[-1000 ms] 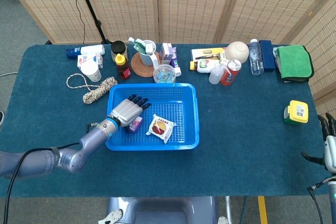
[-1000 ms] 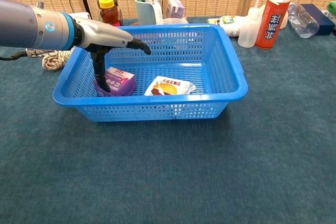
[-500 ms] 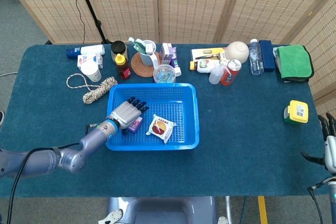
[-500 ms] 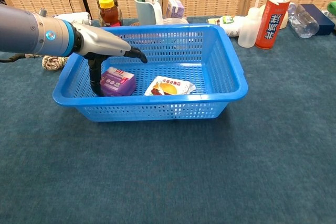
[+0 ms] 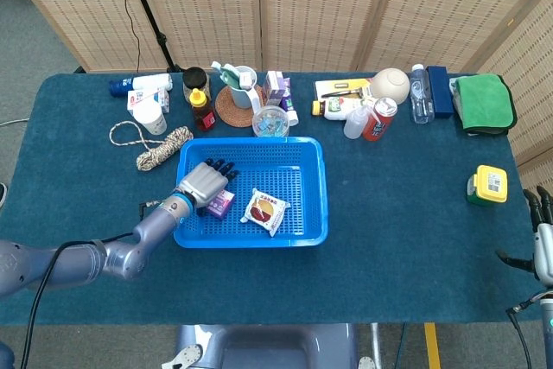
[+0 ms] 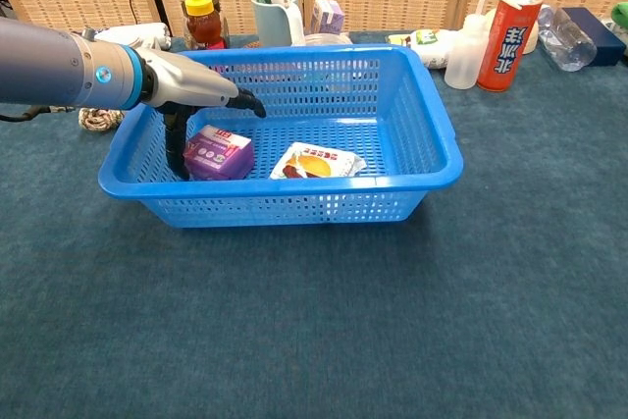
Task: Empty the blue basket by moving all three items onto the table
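The blue perforated plastic basket (image 5: 315, 196) (image 6: 432, 134) sits on the dark teal cloth-covered table (image 5: 397, 239) (image 6: 392, 321) and holds two visible items: one small purple box with white and red print (image 5: 222, 204) (image 6: 219, 152) whose lettering is too small to read, and, at its 3 o'clock, one flat white snack packet with an orange-and-red picture (image 5: 265, 211) (image 6: 316, 163), its writing likewise illegible. A third item cannot be made out in either view. The left hand (image 5: 204, 184) (image 6: 196, 95) reaches into the basket from 8 o'clock; its thumb points down against the box's left side while the other fingers stretch out above the box, spread wide, and whether they grip it cannot be told. The right hand (image 5: 543, 235) shows only at the head view's 4 o'clock edge, fingers extended and holding nothing. Beyond the basket at 1 o'clock stands one red cylindrical can with white characters (image 5: 378, 119) (image 6: 508, 41), not legible. At 3 o'clock, well apart, lies one yellow-lidded green box with a white label (image 5: 487, 185).
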